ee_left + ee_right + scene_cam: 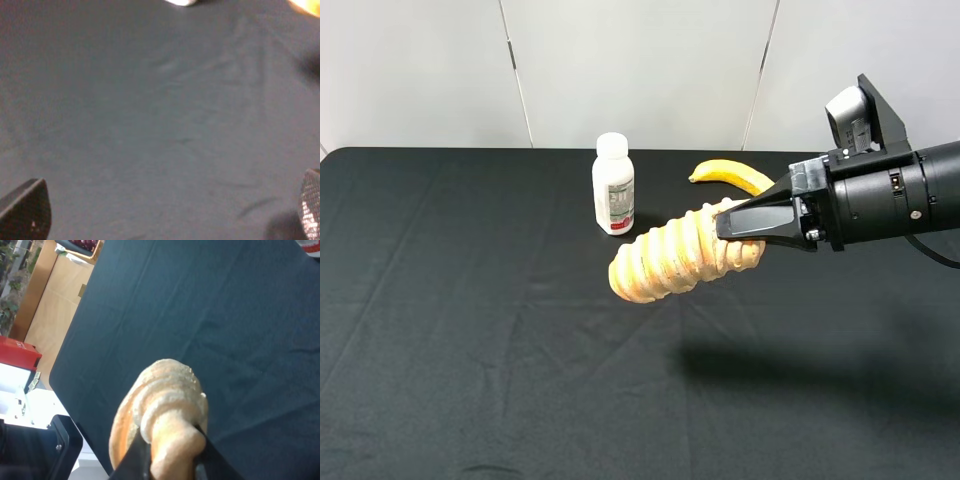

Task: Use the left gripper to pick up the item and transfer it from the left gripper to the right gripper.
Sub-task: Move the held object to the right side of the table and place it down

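Note:
The item (pixel 675 257), a tan ridged bread-like roll, hangs in the air above the middle of the black table. My right gripper (pixel 740 235) reaches in from the right and is shut on the roll's right end. The right wrist view shows the roll (pixel 160 415) clamped between the jaws of that gripper (pixel 170 460). My left gripper (pixel 169 210) is open and empty, with only its two fingertips (pixel 27 210) showing, wide apart above bare black cloth. The left arm is out of the exterior view.
A white bottle (pixel 613 185) stands upright at the back middle of the table (pixel 470 300). A yellow banana (pixel 732 175) lies to its right, behind the right gripper. The table's left edge, with furniture beyond it, shows in the right wrist view (pixel 65 350).

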